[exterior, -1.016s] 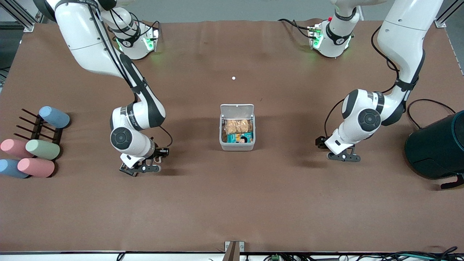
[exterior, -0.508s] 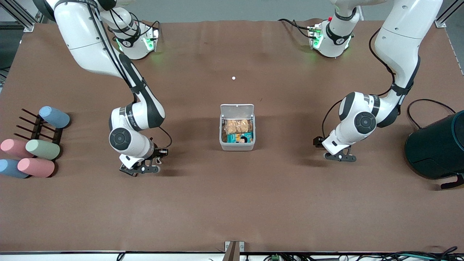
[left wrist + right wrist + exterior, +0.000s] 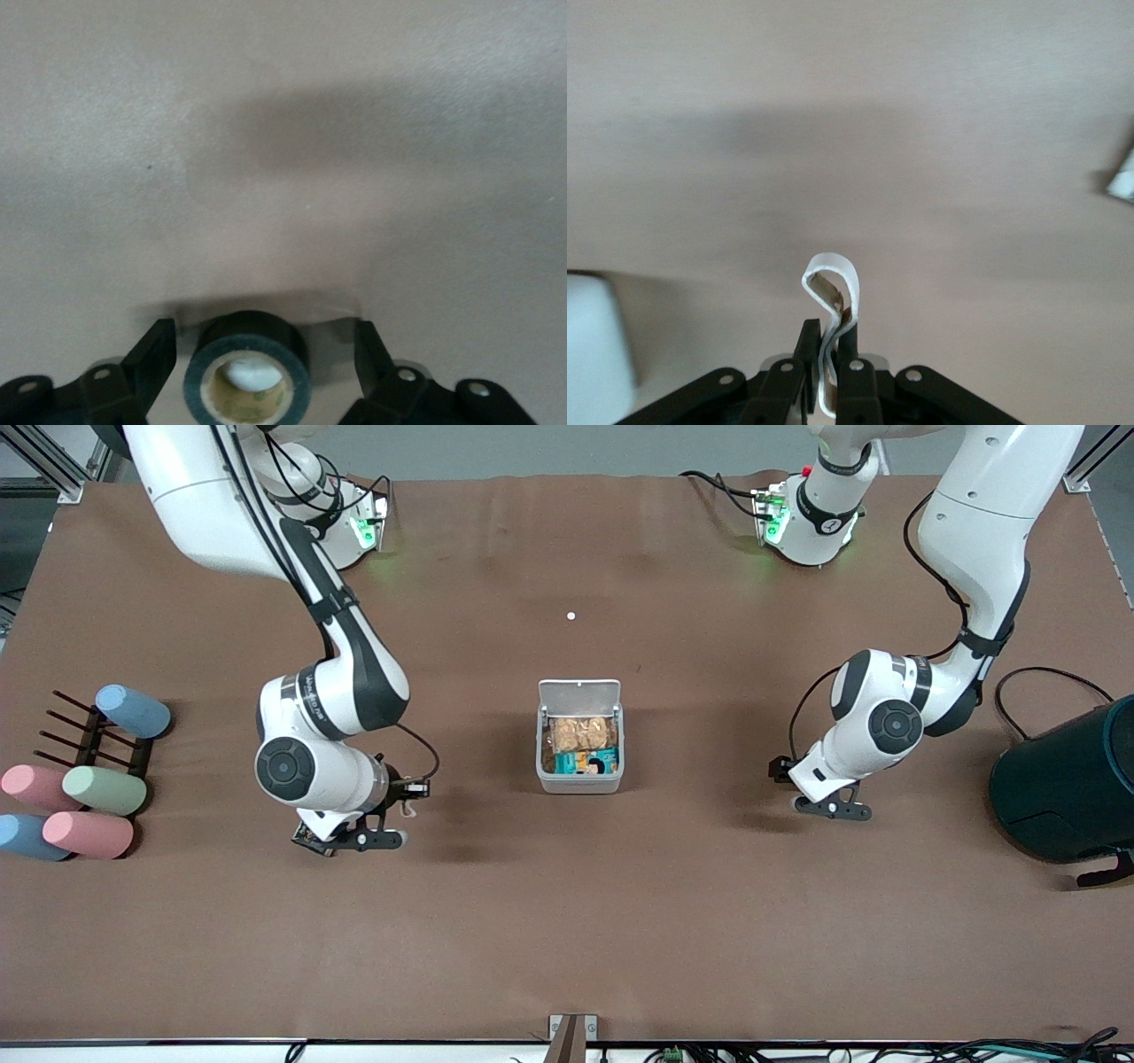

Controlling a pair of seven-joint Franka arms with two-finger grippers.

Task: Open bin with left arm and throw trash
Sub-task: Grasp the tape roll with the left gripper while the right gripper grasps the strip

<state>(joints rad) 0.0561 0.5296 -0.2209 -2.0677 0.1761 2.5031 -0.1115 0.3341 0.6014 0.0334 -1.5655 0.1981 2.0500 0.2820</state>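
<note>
The bin (image 3: pixel 579 746) sits mid-table w/ its lid (image 3: pixel 579 692) already flipped up, and there's snack packets inside.

What changed: the right arm went up a bit and slid toward the bin since a sec ago. Its right gripper (image 3: pixel 354 840) is off the table now, over the bare brown table (image 3: pixel 567 921) btwn the bin and the pastel cylinders (image 3: pixel 89 797). In the right wrist view its fingers (image 3: pixel 804 367) are pinched tight on the beige rubber band (image 3: pixel 833 305), w/ the loop poking out past the tips. So that bit of trash got picked up and I think it's going to the bin next.

The left arm barely moved. The left gripper (image 3: pixel 833 808) is low near the table, on the left arm's side of the bin. Left wrist view shows its fingers (image 3: pixel 155 354) spread wide around the black tape ring (image 3: pixel 248 376), not squeezing it, w/ gaps on both sides. Looks like it's abt to grab the ring, not got it yet.

Dark packet: on the table, partly hidden by the right gripper in the front view.
</note>
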